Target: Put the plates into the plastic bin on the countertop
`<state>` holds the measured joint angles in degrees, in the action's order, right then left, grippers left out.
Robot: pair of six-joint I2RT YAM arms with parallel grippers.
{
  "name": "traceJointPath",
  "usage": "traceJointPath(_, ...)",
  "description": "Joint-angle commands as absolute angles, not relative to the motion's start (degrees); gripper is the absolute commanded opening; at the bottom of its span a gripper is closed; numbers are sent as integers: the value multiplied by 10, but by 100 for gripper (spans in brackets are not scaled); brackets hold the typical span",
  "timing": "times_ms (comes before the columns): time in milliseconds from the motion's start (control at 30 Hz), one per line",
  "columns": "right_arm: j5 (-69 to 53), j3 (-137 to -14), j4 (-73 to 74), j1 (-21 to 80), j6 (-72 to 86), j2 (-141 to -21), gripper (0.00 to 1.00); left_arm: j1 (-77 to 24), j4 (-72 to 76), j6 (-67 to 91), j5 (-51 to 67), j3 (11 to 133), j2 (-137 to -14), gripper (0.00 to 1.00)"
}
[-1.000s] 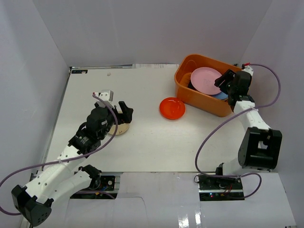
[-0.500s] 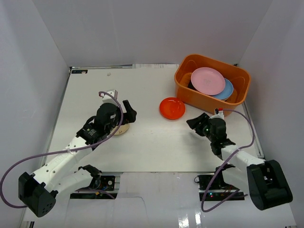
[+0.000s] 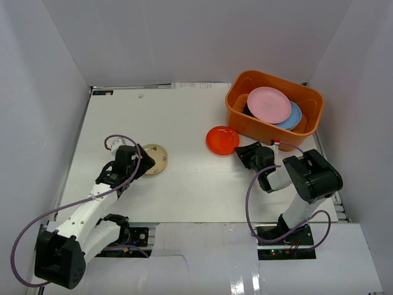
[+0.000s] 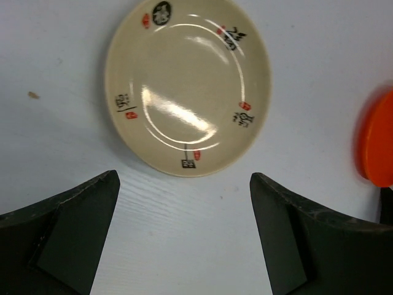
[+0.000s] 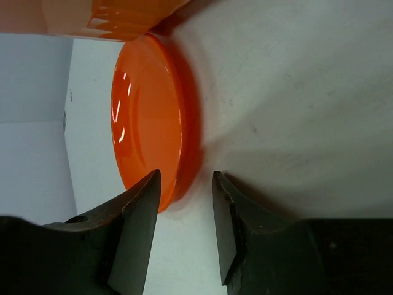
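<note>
Glossy round red plate (image 5: 147, 117) lies flat; right tool (image 5: 184, 178) narrowly parted at its rim; left tool (image 4: 184, 179) wide.

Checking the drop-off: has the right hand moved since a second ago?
Yes. The right hand left the plastic bin, moving down-left in the top view to the red plate.

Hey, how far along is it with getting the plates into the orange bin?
Done: a pink plate and a blue plate lie in the bin. In hand: the open right pincer straddles the rim of the red plate on the countertop; nothing is lifted. Remaining: that red plate and the beige patterned plate, ahead of the open left pincer.
</note>
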<state>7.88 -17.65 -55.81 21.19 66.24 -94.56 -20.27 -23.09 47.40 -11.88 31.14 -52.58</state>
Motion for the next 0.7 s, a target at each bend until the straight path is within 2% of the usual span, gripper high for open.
traceJointPath(0, 120, -218, -635, 225, 710, -994, 45, -158, -224, 505, -68, 283, -519, 98)
traceJointPath(167, 144, -267, -628, 236, 712, -1049, 42, -135, -206, 528, -65, 263, -541, 96)
traceJointPath(233, 141, -277, -630, 238, 716, -1069, 23, -125, -195, 534, -67, 251, -550, 96)
traceJointPath(300, 123, -280, -640, 243, 721, -1078, 10, -108, -178, 542, -62, 246, -560, 95)
traceJointPath(500, 1, -255, -677, 302, 713, -1043, 8, -83, -136, 562, -52, 237, -597, 92)
traceJointPath(667, -90, -307, -650, 327, 651, -945, 8, -65, -77, 580, -35, 205, -610, 83)
